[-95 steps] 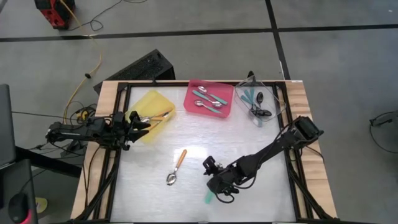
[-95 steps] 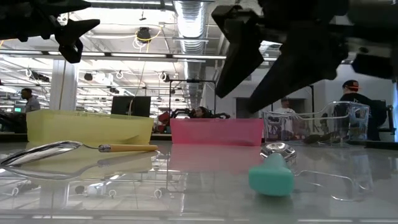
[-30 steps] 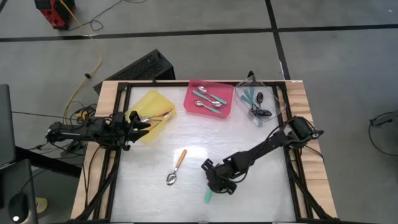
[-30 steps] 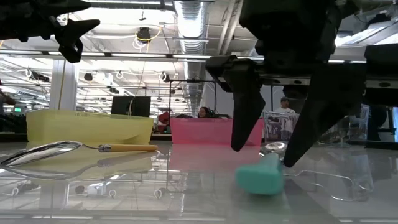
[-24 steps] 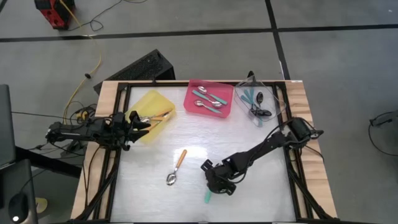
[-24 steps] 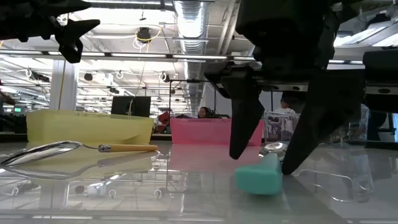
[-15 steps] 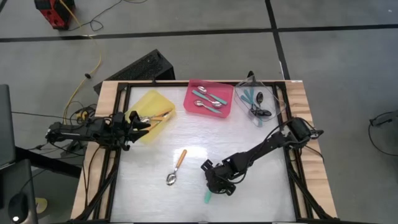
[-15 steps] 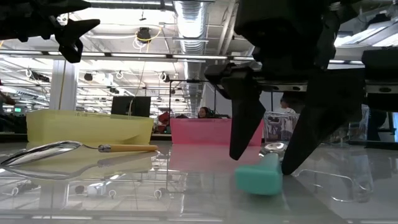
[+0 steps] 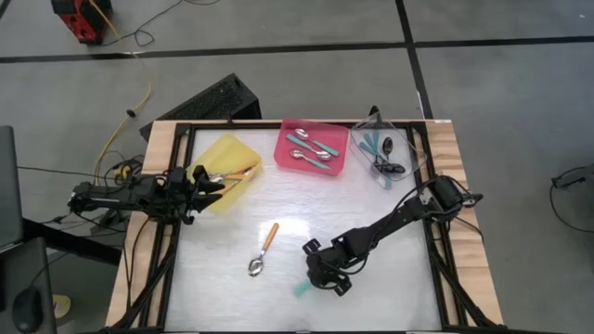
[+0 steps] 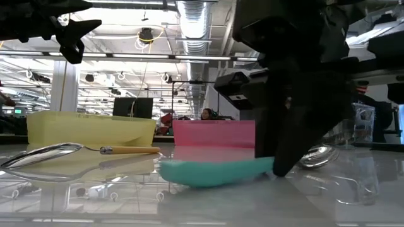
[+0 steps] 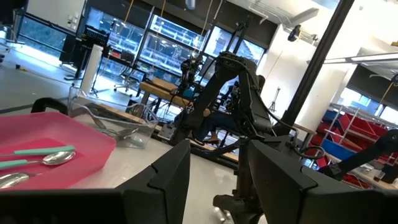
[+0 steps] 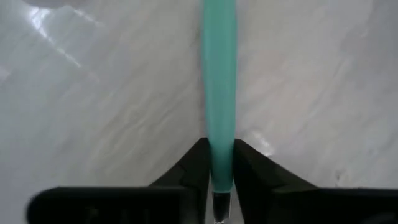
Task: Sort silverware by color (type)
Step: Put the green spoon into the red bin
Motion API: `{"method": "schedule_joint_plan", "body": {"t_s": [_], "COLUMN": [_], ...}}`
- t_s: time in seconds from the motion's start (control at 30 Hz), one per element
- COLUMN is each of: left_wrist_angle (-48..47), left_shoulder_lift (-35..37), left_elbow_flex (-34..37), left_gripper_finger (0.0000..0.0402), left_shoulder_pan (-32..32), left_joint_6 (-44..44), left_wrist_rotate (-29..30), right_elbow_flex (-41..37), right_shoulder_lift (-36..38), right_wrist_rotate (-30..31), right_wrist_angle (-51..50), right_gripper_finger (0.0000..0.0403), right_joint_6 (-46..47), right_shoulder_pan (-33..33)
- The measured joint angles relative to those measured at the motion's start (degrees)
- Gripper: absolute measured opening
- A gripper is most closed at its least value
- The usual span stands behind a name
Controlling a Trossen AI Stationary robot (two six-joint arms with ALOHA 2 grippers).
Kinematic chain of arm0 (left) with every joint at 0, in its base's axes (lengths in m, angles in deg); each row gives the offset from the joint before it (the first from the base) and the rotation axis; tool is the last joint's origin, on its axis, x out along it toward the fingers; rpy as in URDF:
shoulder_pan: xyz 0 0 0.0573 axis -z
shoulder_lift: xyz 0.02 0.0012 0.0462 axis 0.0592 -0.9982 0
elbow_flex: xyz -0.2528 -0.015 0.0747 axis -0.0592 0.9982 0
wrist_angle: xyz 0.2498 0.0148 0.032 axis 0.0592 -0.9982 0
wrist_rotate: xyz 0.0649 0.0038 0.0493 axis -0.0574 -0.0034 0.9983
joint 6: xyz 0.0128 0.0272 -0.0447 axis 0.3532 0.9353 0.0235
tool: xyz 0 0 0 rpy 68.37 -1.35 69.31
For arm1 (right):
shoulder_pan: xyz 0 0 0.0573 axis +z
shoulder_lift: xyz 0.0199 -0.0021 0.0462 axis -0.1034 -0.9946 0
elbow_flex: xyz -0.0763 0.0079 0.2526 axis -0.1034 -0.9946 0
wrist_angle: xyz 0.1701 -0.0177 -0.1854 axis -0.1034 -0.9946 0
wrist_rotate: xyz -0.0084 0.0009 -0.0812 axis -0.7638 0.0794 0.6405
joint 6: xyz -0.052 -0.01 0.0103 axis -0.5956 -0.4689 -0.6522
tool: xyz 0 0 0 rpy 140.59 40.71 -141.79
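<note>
Two spoons left loose on the worktop

Pale glossy worktop (image 9: 297, 209) on a grey concrete floor; lit workshop behind. Yellow plastic tray (image 9: 229, 173), pink plastic tray (image 9: 314, 146) and clear tray (image 9: 385, 153) already hold spoons. Orange-handled steel spoon (image 9: 264, 249) lies untouched mid-worktop. Right tool (image 9: 322, 279) pinches the teal-handled spoon (image 12: 218, 93) near the front edge. Left tool (image 9: 206, 179) waits part-open, empty, over the yellow tray.

No readable text showing in any view: no labels, brands, numbers or signs legible on the table, trays, spoons or arms. Background room in the low and wrist views isn't giving anything legible either.
</note>
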Motion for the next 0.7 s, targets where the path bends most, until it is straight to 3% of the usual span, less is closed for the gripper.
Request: {"method": "schedule_joint_plan", "body": {"t_s": [0.1,0.7], "left_wrist_angle": [0.0,0.0], "left_shoulder_lift": [0.0,0.0], "left_elbow_flex": [0.0,0.0], "left_gripper_finger": [0.0148,0.0148], "left_shoulder_pan": [0.0,0.0], "left_joint_6": [0.0,-0.1], "left_wrist_rotate": [0.0,0.0], "right_elbow_flex": [0.0,-0.1], "right_shoulder_lift": [0.0,-0.3], "right_wrist_rotate": [0.0,3.1], "right_wrist_angle": [0.6,5.5], "right_gripper_finger": [0.0068,0.0068], "right_joint_6": [2.6,16.2], "right_shoulder_pan": [0.0,0.0]}}
